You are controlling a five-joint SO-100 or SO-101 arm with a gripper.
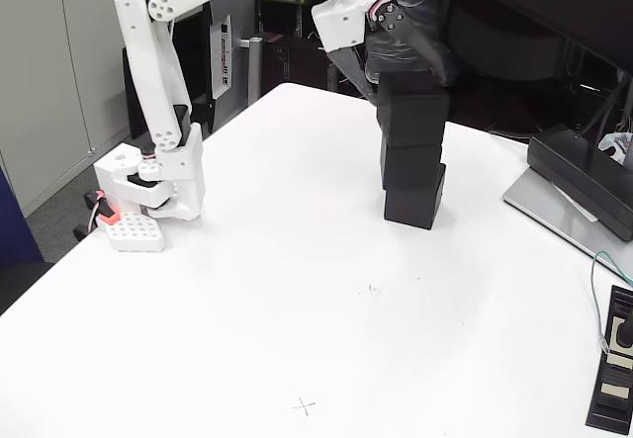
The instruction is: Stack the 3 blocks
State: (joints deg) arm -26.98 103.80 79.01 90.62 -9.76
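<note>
Blocks (412,151) stacked on white table (297,309)

White table (297,290), matte top, two faint pencil crosses. Resting on it: arm base (148,196) at left edge, bottom black cube (413,197) of a three-high stack, monitor stand (554,206) and black electronics box (615,374) at right.

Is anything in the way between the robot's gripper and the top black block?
Nothing visible. The gripper is already right at the top matte black cube, which sits on the middle cube and bottom cube. The white table around the stack is bare.
</note>
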